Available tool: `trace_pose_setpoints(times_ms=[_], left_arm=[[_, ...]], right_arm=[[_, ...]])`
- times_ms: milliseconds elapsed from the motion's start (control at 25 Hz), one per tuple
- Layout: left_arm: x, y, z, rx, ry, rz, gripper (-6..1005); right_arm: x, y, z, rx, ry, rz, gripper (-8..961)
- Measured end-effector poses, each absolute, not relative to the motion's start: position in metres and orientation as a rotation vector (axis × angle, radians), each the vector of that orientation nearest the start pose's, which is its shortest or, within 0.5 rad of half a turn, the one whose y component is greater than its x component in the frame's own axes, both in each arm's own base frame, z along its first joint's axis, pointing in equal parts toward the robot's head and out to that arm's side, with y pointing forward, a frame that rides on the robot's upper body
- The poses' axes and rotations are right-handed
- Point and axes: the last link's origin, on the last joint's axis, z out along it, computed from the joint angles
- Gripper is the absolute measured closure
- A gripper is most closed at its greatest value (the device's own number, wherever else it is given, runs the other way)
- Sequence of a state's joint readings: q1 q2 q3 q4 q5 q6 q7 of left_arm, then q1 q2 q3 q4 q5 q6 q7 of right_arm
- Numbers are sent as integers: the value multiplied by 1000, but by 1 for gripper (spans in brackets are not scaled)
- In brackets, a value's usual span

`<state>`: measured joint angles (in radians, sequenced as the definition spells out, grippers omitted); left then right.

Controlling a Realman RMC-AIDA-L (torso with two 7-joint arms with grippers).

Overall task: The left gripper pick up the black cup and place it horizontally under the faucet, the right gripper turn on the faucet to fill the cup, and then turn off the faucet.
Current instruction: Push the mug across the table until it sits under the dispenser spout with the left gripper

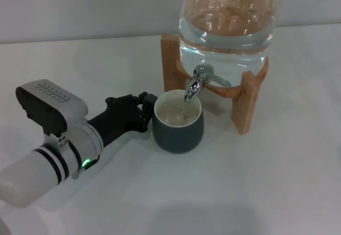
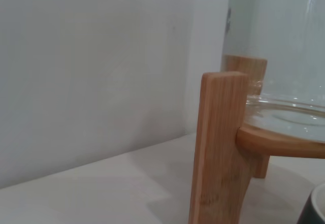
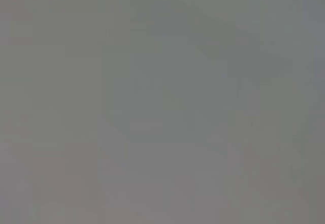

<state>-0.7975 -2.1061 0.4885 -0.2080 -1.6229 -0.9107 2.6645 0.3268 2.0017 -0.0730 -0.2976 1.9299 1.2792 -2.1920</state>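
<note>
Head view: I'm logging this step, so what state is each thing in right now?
Black cup: upright on the table, directly under the faucet spout, pale inside showing.
Faucet: no stream visible.
Glass jar: holds water, seated on its wooden stand.
Left pincer: at the cup's side, grip unclear.
Right pincer: out of sight.

surface: white table (image 1: 256, 192) | on it: black cup (image 1: 178, 131) upright, just beside wooden stand (image 1: 246, 104) carrying glass jar (image 1: 228, 24)
</note>
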Motion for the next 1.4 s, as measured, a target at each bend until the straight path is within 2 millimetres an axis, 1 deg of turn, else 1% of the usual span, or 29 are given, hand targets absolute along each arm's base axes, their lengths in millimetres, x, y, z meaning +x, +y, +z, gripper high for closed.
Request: trace_pose_setpoints(times_ms=[280,720,1160,1400], left_arm=[[-240,353,-128,-2341,-626,-610,813],[-248,355,-128,-2330,-650,-555,739],[-250,354,-127,-2325,-656,-546,724],[-248,355,-128,-2327,-648,-546,724]], right_arm=[[415,286,139,-1172,770,989,112],[415,286,140,-1171,769,990,112],[415,286,139,-1173,770,990,112],[415,285,139,-1169,771,990,112]])
